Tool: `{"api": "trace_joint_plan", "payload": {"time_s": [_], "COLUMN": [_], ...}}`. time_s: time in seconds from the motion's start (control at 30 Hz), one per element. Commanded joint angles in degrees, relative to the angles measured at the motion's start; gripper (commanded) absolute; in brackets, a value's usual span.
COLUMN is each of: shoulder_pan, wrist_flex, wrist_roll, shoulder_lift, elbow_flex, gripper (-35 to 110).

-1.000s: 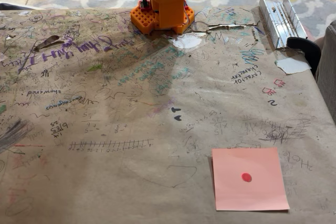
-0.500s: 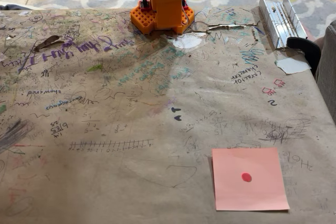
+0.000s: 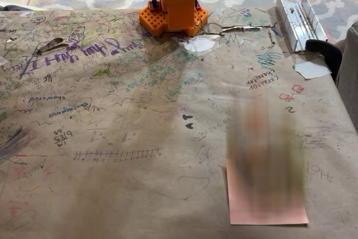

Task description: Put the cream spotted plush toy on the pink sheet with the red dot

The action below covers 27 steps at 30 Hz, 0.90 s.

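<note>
Plush toy: a tall blurred streak (image 3: 265, 149) of cream, orange and green hangs over the upper part of the pink sheet in the fixed view. By its colours I judge it to be the cream spotted plush toy in fast motion. Its outline, face and feet cannot be made out.
Toy's place: over or at the top half of the sheet. Whether it is touching the paper or in the air above it cannot be told through the blur.
Pink sheet: the pink sheet with the red dot (image 3: 268, 211) lies flat at the lower right of the worktop. Its lower half is clear to see. The red dot is hidden behind the streak.
Claw: nothing in the blur can be read as fingers; the claw is out of view and no longer gripping the toy, but I cannot tell whether it is open or closed.
Arm: the orange arm base (image 3: 174, 5) stands at the far edge of the worktop, well apart from the sheet.
Worktop: brown paper covered in scribbles (image 3: 112, 110), with a white paper scrap (image 3: 311, 70) near the right edge and a metal rail (image 3: 298, 19) at the far right corner.
Progress: judged as the closing stage. The toy appears to be arriving at its target. Left to confirm: that it comes to rest on the sheet and stays there.
</note>
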Motion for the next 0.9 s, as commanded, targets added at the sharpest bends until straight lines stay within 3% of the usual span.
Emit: {"api": "trace_joint_plan", "payload": {"time_s": [0.0, 0.17, 0.4, 0.5, 0.6, 0.73, 0.87], "shoulder_pan": [-3.1, -2.8, -1.3, -0.7, -0.7, 5.6, 9.4], "wrist_flex": [-9.7, -23.6, -31.5, -36.6, -33.5, -30.5, -27.9], "wrist_roll": [-11.0, -14.5, -12.0, -6.9, 3.2, 18.1, 22.5], "shoulder_lift": [7.1, 18.0, 40.3, 58.1, 72.6, 84.5, 93.8], "elbow_flex": [22.4, 46.2, 70.8, 85.9, 94.3, 102.7, 113.3], "gripper": [26, 25, 17, 10, 0, 0, 0]}}
